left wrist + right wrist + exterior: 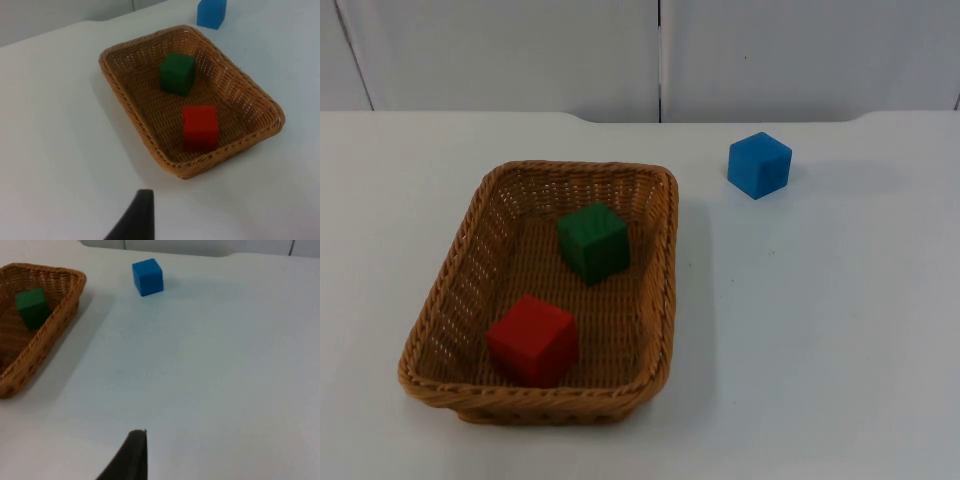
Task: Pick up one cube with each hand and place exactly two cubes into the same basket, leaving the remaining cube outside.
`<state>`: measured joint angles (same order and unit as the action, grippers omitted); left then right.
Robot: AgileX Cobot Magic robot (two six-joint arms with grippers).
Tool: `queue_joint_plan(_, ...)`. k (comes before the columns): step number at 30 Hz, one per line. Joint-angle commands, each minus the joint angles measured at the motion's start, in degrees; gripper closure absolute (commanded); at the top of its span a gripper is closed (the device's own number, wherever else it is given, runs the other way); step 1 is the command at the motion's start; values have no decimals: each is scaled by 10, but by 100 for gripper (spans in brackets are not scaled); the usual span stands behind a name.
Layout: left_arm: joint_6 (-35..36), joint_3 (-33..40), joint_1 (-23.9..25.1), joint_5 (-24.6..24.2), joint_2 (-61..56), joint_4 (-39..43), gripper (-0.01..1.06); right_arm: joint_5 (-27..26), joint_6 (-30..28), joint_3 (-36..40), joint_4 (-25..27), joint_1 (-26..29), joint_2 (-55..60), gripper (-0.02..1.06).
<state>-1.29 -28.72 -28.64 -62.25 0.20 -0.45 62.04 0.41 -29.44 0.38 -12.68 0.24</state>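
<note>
Basket (665, 300), long axis toward wall, holds red cube (532, 339), green cube (593, 241); both hands empty, whether open or closed unclear.

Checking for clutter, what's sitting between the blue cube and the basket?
Nothing: in the top view only bare white table separates the blue cube from the basket rim.
</note>
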Motion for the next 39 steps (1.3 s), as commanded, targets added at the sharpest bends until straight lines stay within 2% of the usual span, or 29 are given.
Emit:
queue_joint_plan(1,3,3,0,6,-2,-4,0,-3,3,0,0,16,-2,-1)
queue_joint_plan(11,3,3,0,6,-2,-4,0,-3,3,0,0,68,-2,-1)
queue_joint_plan(39,3,3,0,6,-2,-4,0,-3,3,0,2,68,-2,-1)
